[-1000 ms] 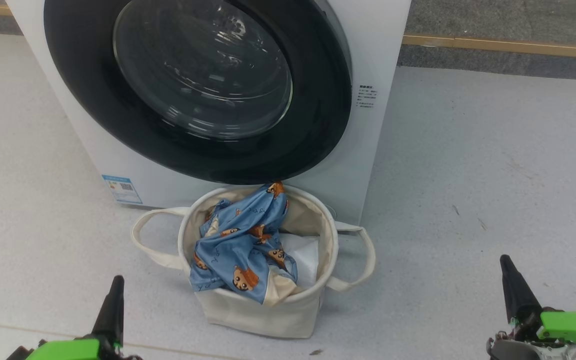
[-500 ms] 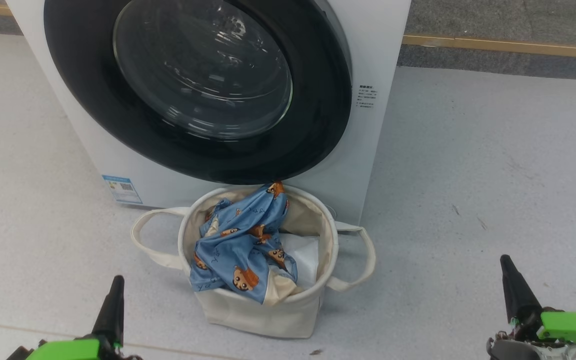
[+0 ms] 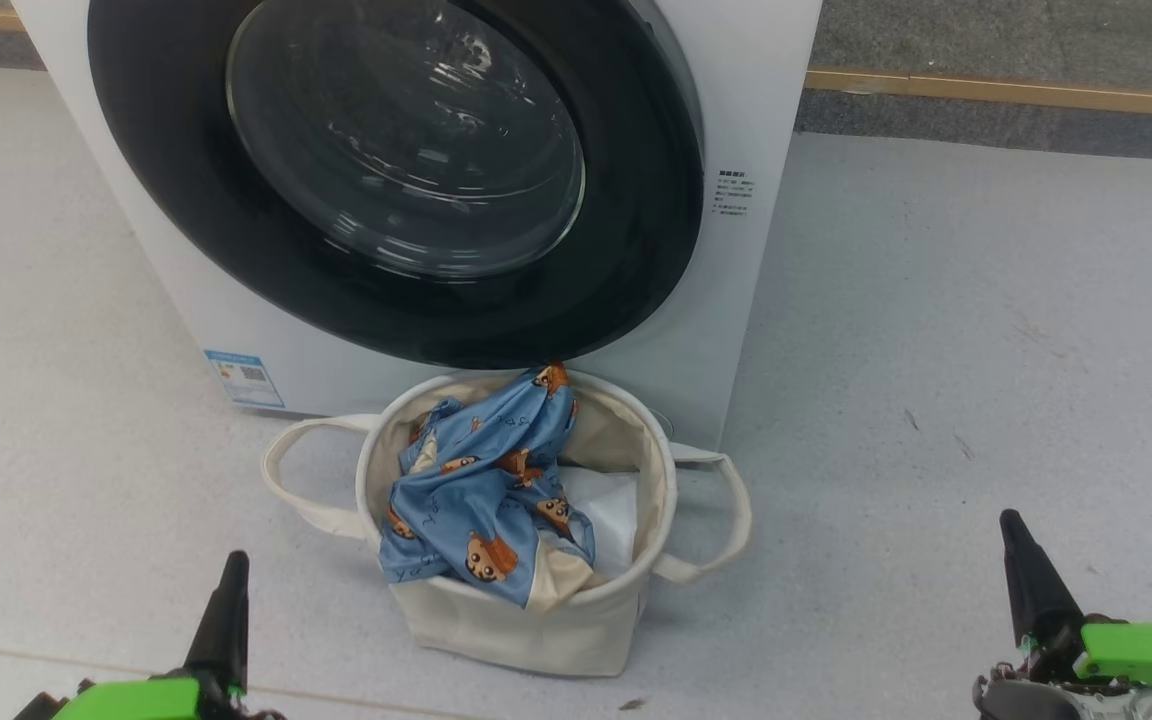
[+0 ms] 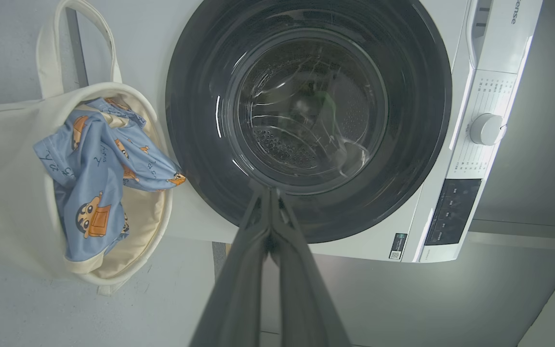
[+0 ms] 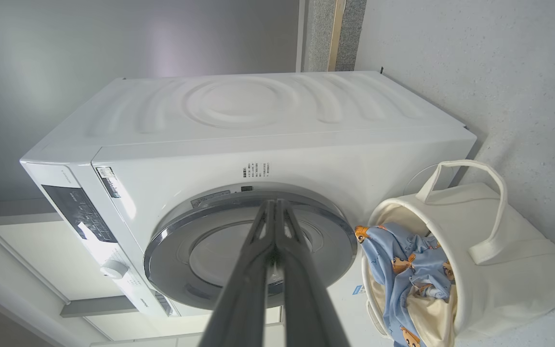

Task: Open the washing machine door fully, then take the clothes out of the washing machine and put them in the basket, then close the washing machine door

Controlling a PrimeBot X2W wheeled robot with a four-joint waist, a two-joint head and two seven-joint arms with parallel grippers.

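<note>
The white washing machine (image 3: 746, 90) stands ahead, its black-rimmed door (image 3: 636, 250) lying flat against the front. Just before it sits the cream basket (image 3: 536, 625), with the light-blue bear-print clothes (image 3: 476, 495) heaped inside and draped over its rim. My left gripper (image 3: 233, 562) is shut at the lower left, apart from the basket. My right gripper (image 3: 1011, 522) is shut at the lower right, holding nothing. The left wrist view has the door (image 4: 417, 144), the clothes (image 4: 94, 183) and the shut left gripper (image 4: 269, 190). The right wrist view has the machine (image 5: 258, 125), the basket (image 5: 513, 270) and the shut right gripper (image 5: 275, 202).
A white sheet (image 3: 606, 510) lines the basket beside the clothes. The pale speckled floor (image 3: 986, 350) stretches to the right of the machine. A grey wall base with a wooden strip (image 3: 1016, 95) runs along the back.
</note>
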